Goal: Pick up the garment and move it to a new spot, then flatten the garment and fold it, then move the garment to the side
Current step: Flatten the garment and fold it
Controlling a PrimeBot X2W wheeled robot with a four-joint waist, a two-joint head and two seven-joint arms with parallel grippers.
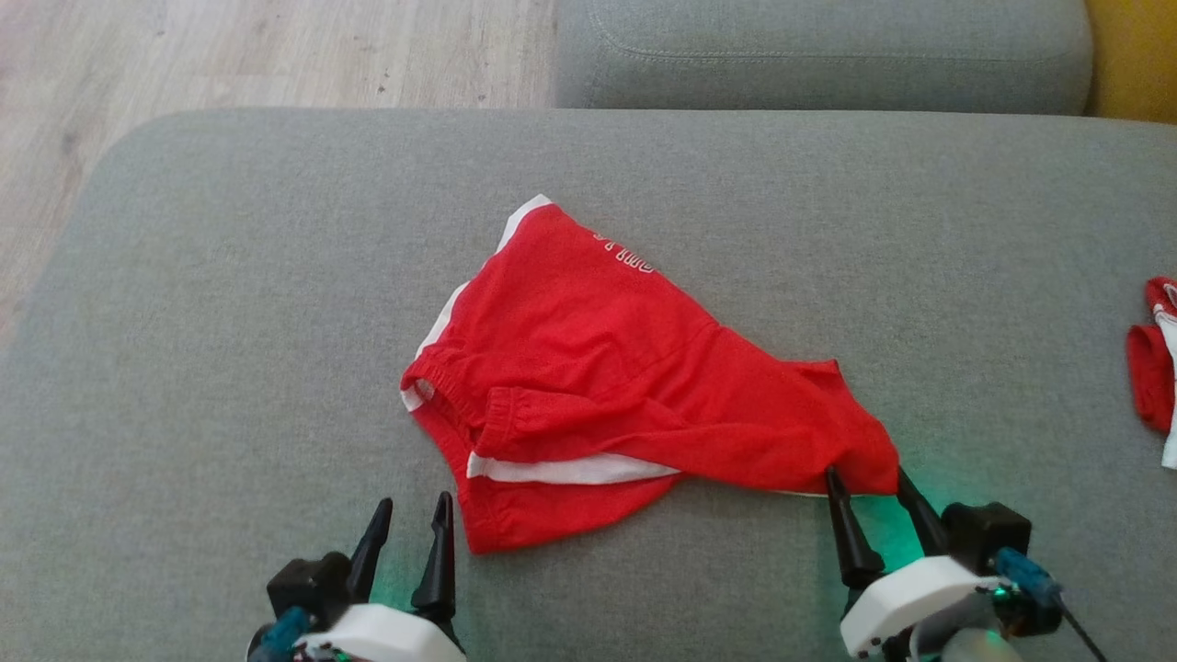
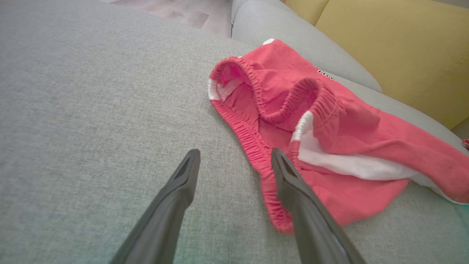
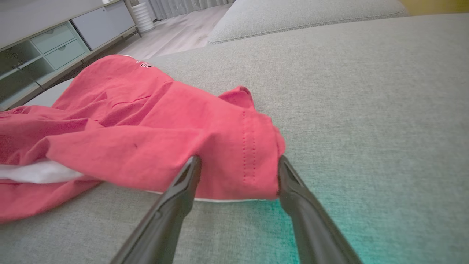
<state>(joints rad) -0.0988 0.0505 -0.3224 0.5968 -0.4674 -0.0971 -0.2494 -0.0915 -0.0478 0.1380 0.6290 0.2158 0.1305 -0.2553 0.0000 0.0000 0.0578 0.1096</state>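
Right hand (image 1: 866, 476) wide, straddling garment (image 1: 588, 368) hem; left hand (image 1: 414, 501) wide beside waistband (image 2: 253, 145). Close low, pinch both layers.

Gaping left gripper (image 2: 234, 161) beside shorts (image 2: 329, 146)

One red garment (image 1: 588, 368), another red cloth (image 1: 1154, 368), two pincers (image 1: 415, 501) (image 1: 866, 473)

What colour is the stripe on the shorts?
White, on the red shorts; the stripe shows best in the head view.
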